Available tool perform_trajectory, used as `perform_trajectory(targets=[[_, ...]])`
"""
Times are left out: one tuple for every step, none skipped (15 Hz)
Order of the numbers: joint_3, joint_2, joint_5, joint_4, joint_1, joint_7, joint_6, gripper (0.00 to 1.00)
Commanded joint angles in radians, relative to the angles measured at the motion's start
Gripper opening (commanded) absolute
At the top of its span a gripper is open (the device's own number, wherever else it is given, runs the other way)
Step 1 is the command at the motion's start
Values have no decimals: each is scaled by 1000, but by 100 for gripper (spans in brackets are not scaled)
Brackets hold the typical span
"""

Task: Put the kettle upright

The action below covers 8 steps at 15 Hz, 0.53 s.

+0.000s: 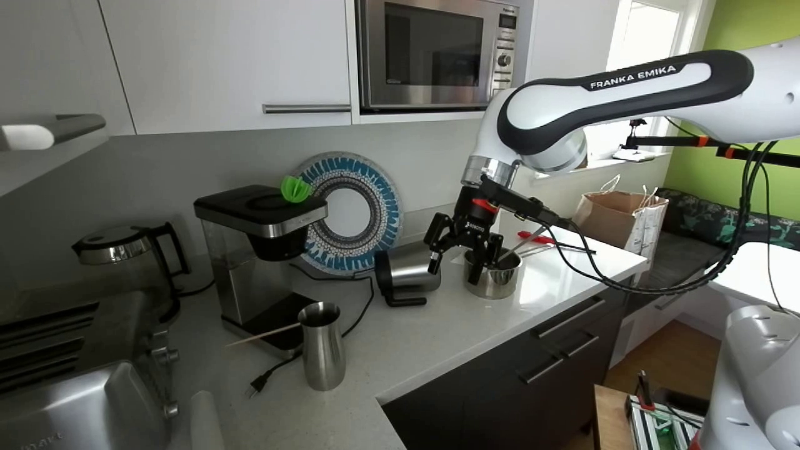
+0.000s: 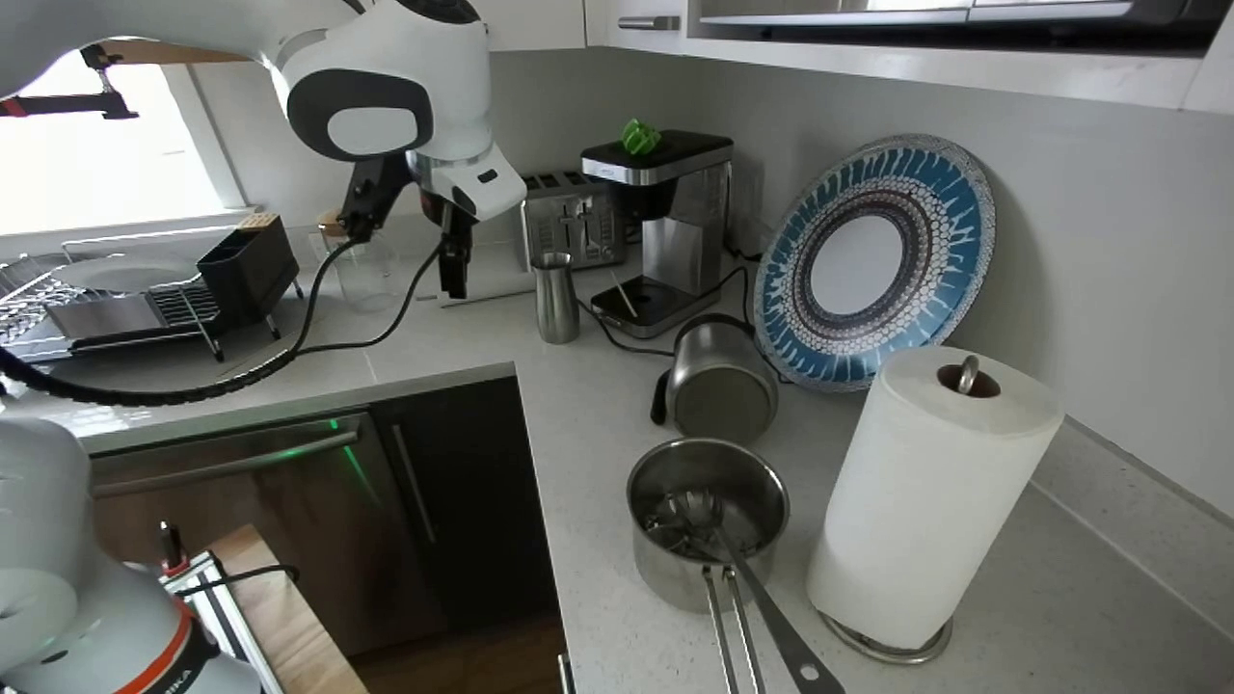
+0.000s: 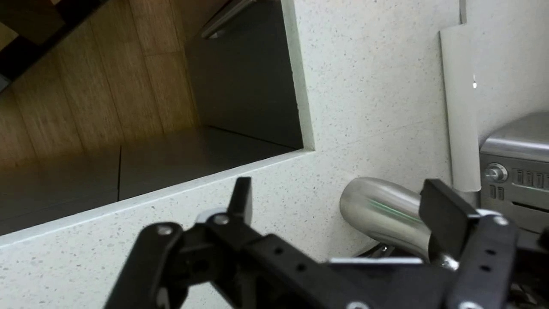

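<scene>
The kettle is a squat brushed-steel vessel with a black handle. It lies on its side on the counter near the blue plate in an exterior view (image 1: 409, 267) and in an exterior view (image 2: 721, 376). Its flat steel base faces the pot and its dark end faces the coffee maker. My gripper shows in an exterior view (image 1: 455, 265), in an exterior view (image 2: 455, 270) and in the wrist view (image 3: 336, 191). It is open and empty, pointing down above the counter, apart from the kettle. The kettle does not show in the wrist view.
A taller steel jug (image 3: 381, 210) stands near the coffee maker (image 1: 250, 203), behind my right finger in the wrist view. A steel pot (image 2: 680, 569) with utensils, a paper towel roll (image 2: 925, 501) and a round plate (image 2: 935, 222) surround the kettle. A toaster (image 3: 519, 171) stands farther off.
</scene>
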Motion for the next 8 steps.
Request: perform_trajectory(targets=[[-7,0,-52,10,2,-27,-34,100],[-25,0,-122,24,-8,-93,-90,100],[-54,-1,-164,39,-18,-151,-139,100],[-73,-6,-220,51,-31,-199,-185,100],[-96,-12,-276,61,-44,-256,-227,100],[-121,-13,-335,79,-60,-318,-267,100],[-145,-4,-388,97,-71,-383,-296,100],[-176,11,-428,120,-80,-459,-324,100]])
